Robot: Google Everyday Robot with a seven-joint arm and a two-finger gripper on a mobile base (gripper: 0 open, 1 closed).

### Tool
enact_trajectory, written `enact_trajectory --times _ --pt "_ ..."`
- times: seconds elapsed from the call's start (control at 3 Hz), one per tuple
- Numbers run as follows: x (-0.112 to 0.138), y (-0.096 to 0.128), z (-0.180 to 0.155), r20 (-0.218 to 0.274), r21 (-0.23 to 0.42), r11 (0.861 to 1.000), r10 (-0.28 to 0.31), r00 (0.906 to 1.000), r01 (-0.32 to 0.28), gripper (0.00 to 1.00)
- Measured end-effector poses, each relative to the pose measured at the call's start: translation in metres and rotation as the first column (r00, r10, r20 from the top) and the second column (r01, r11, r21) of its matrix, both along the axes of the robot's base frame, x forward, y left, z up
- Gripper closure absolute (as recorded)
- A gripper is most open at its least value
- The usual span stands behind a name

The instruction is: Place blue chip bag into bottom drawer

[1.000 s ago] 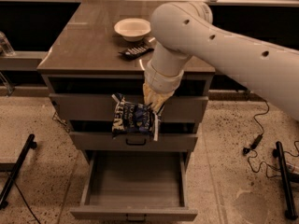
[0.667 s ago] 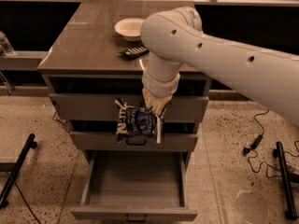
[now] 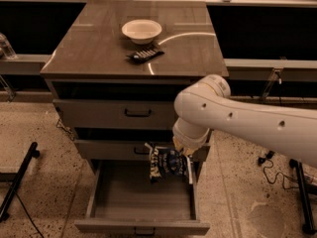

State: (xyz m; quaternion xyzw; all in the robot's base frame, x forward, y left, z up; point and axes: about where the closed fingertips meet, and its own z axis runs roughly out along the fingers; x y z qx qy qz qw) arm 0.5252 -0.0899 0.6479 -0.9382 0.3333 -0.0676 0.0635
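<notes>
Hanging from the gripper (image 3: 181, 151), the bag (image 3: 166, 163) sits right over the open bottom drawer (image 3: 133, 205). The gripper is tucked under the wrist of the white arm (image 3: 237, 123), which sweeps in from the right, and it is pinching the bag at its upper right corner. The bag droops crumpled, lettering facing out, with its silver-white edge down the right side. Its top edge crosses the front of the middle drawer (image 3: 109, 149), just beside that drawer's handle. Its lower edge lies over the back of the bottom drawer's cavity. Whether that edge has dipped below the drawer's rim cannot be told from this angle.

The bottom drawer is pulled well out, and its grey floor is bare. The bag hangs toward the right-hand wall, its silver edge near that side. To the bag's left and forward to the drawer's front panel, the cavity is open room. The arm's elbow bulges in front of the cabinet's right edge, covering the right ends of the upper two drawer fronts. The top drawer (image 3: 114, 114) shows its dark bar handle and looks closed.

Up on the counter (image 3: 94, 48), a pale bowl (image 3: 141, 30) sits toward the back at centre. A small dark ridged packet (image 3: 144, 55) lies just in front of it, apart from the bowl. Both are well clear of the counter's edges. On the speckled floor, a black stand (image 3: 20, 177) leans in at the left and cables (image 3: 267, 160) trail at the right.
</notes>
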Motion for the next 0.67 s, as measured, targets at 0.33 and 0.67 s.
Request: enact_trajectory --times 0.33,0.67 --pt "-0.0084 -0.0158 -0.049 -0.016 0.072 0.997 0.015 0.9998 -0.014 1.0" --pt "-0.0084 -0.0158 -0.049 -0.016 0.072 0.997 0.015 0.9998 -0.014 1.0"
